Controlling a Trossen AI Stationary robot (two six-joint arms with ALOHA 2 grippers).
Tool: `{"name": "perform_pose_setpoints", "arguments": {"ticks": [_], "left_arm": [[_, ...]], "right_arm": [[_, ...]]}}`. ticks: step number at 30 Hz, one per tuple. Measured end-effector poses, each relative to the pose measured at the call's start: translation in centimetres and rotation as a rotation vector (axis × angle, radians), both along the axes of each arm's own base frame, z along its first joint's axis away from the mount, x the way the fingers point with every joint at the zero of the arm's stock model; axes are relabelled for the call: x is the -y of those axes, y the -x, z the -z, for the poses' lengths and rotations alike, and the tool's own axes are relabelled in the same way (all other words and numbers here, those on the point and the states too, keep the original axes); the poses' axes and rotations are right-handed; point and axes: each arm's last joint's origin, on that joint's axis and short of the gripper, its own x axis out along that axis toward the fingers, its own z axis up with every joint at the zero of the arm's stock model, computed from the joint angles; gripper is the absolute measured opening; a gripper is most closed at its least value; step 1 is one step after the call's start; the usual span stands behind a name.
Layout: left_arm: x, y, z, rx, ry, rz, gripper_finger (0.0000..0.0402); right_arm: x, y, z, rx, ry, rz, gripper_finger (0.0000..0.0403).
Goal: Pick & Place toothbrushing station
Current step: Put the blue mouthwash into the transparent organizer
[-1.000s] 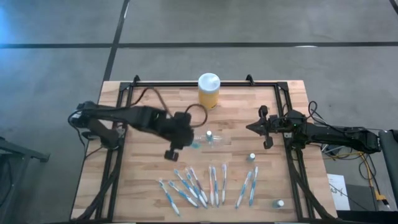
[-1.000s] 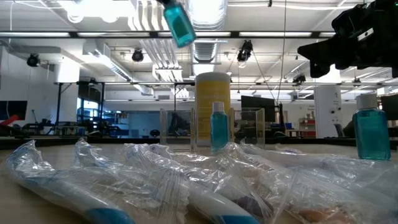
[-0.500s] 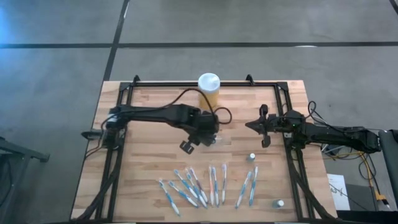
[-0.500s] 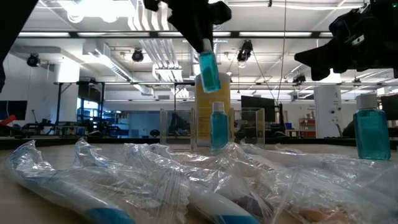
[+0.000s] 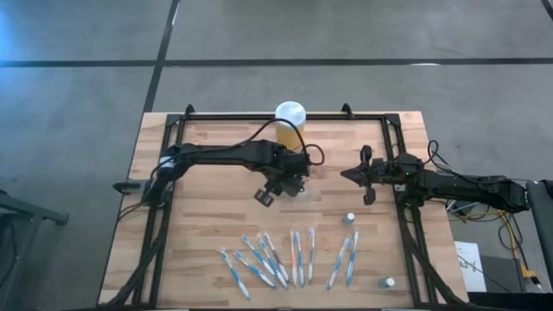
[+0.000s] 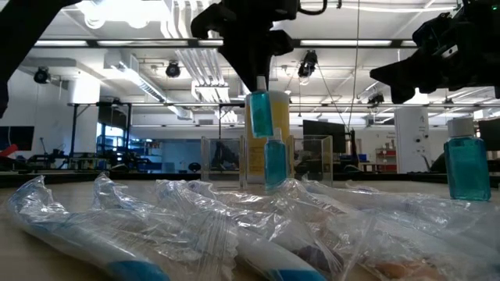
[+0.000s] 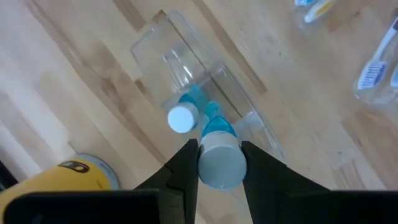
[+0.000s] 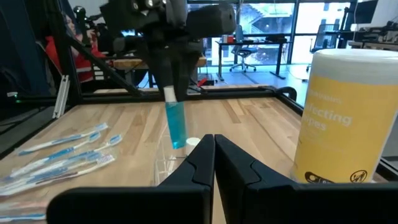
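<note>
From above, we see the left gripper (image 5: 288, 180) over the small clear plastic holder (image 5: 298, 192) near the table's middle, just in front of the yellow jar with white lid (image 5: 290, 121). The right gripper (image 5: 363, 175) waits well apart at the right side; the wrapped blue-and-white toothbrushes (image 5: 294, 257) lie in a row nearer the front edge, so the descent has open wood around it.

At table height, the slim blue-filled tube (image 6: 260, 114) hangs upright from the left claw, just above a second tube (image 6: 274, 160) already standing in the holder. We should lower it straight, beside that tube, not onto it.

The left wrist camera shows the fingers (image 7: 185, 168) clamped on the tube's white cap (image 7: 220, 163), with an empty stretch of the holder beyond; we would aim there.

From the right wrist, its own fingers (image 8: 200, 160) look pressed together, though the angle is poor.
</note>
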Motion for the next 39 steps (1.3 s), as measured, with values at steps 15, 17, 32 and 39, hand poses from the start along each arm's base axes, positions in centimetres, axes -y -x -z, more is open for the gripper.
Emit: {"name": "perform_pose_setpoints", "arguments": {"ticks": [15, 17, 32, 39], "left_arm": [[-0.8, -0.1, 2.6, -0.048, 0.033, 0.024, 0.0097], [-0.9, -0.2, 2.9, -0.037, 0.033, 0.021, 0.0097], [-1.6, -0.6, 5.8, -0.020, 0.024, 0.021, 0.0097], [-1.6, -0.5, 7.2, -0.027, 0.024, 0.019, 0.0097]], "right_arm": [[0.0, 0.0, 0.0, -0.001, 0.004, 0.000, 0.0008], [0.0, 0.0, 0.0, -0.001, 0.007, 0.000, 0.0008], [0.0, 0.0, 0.0, -0.001, 0.008, -0.001, 0.0008], [0.0, 0.0, 0.0, -0.001, 0.014, -0.001, 0.0008]]}}
